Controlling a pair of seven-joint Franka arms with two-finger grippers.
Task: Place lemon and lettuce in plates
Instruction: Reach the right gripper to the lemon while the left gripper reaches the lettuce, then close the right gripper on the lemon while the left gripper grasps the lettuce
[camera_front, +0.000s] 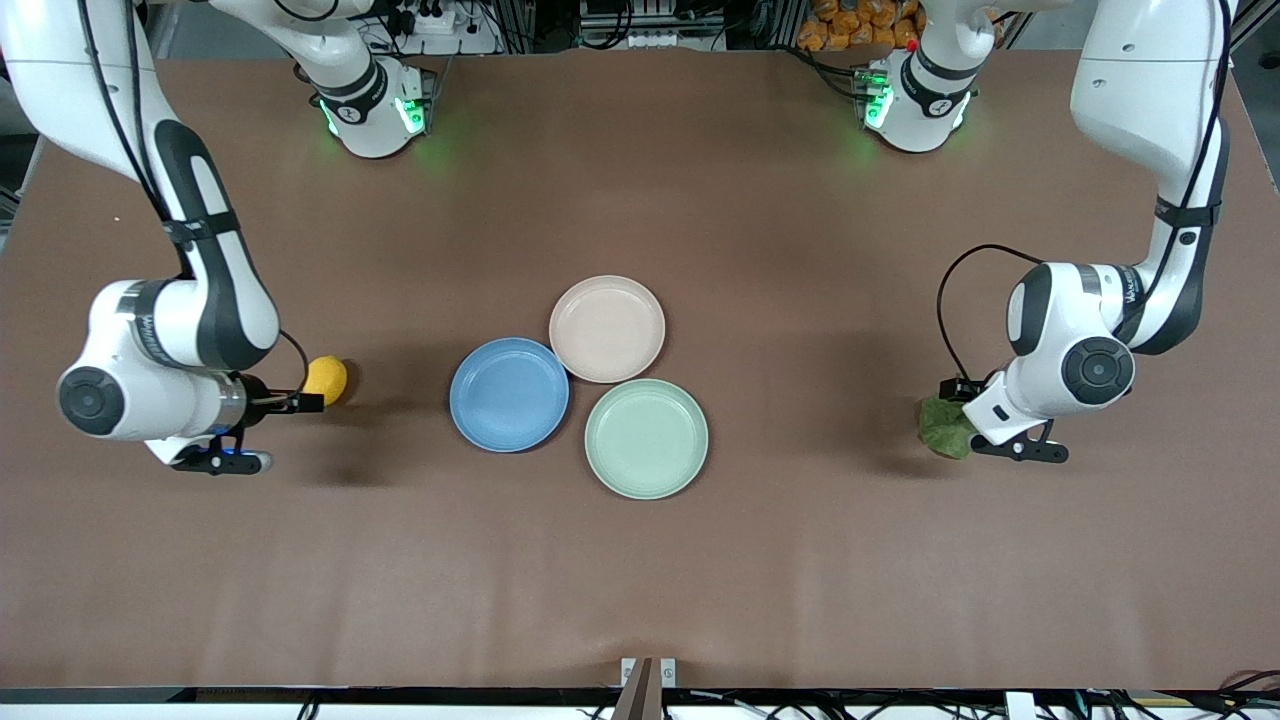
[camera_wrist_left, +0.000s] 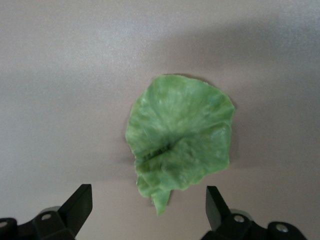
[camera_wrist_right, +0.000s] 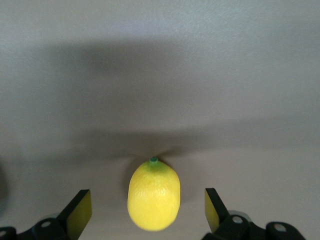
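Brown bench (camera_front: 640, 560), three plates clustered at its middle, rims touching or nearly so: blue plate (camera_front: 509, 394) toward the right arm's end, beige-pink plate (camera_front: 607, 328) farthest from the front camera, mint-green plate (camera_front: 646, 438) nearest it; all three hold nothing

Lemon (camera_front: 325, 380) lies on the bench toward the right arm's end, well apart from the blue plate. Right gripper (camera_wrist_right: 148, 212) hangs low over it, fingers (camera_wrist_right: 80, 210) spread wide on either side, not touching the fruit

Lettuce (camera_front: 945, 427) lies flat on the bench toward the left arm's end, well apart from the plates. Left gripper (camera_wrist_left: 148, 206) is over the leaf's edge, fingers (camera_wrist_left: 80, 202) wide apart, nothing held
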